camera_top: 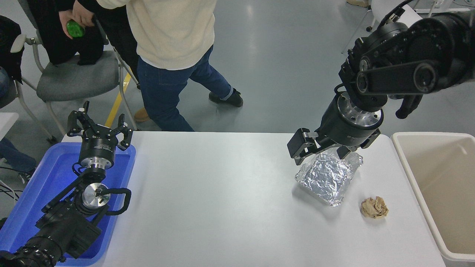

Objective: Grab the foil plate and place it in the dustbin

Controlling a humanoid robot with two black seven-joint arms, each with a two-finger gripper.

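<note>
Broad white tabletop, filling much of the lower half of the view. At its right edge, a large cream plastic dustbin, rectangular with a rounded rim and a deep smooth inside, just beside the tabletop and standing open. At the left edge, a blue plastic tray, shallow and rectangular, partly under the parked left arm.

Beyond the far edge, a person in a cream sweater and blue jeans, standing on the grey floor. Next to that, a grey padded chair with a second person in dark clothes behind it; in one hand, a small green object.

From the upper right, the black right arm, angled down and to the left toward the tabletop. Right gripper spread open, one finger out to the left past the foil's far left corner, the other at the far rim of the foil; nothing clamped between them. Whether the fingers touch the foil: not clear.

Left gripper over the blue tray's far end, fingers splayed open and empty.

Shiny crinkled silver foil plate, roughly rectangular with a raised rim, lying on the tabletop right of centre, near the dustbin but apart from it, directly below the right gripper.

Small crumpled tan paper wad, on the tabletop near the foil plate's near right corner, not touching it.
</note>
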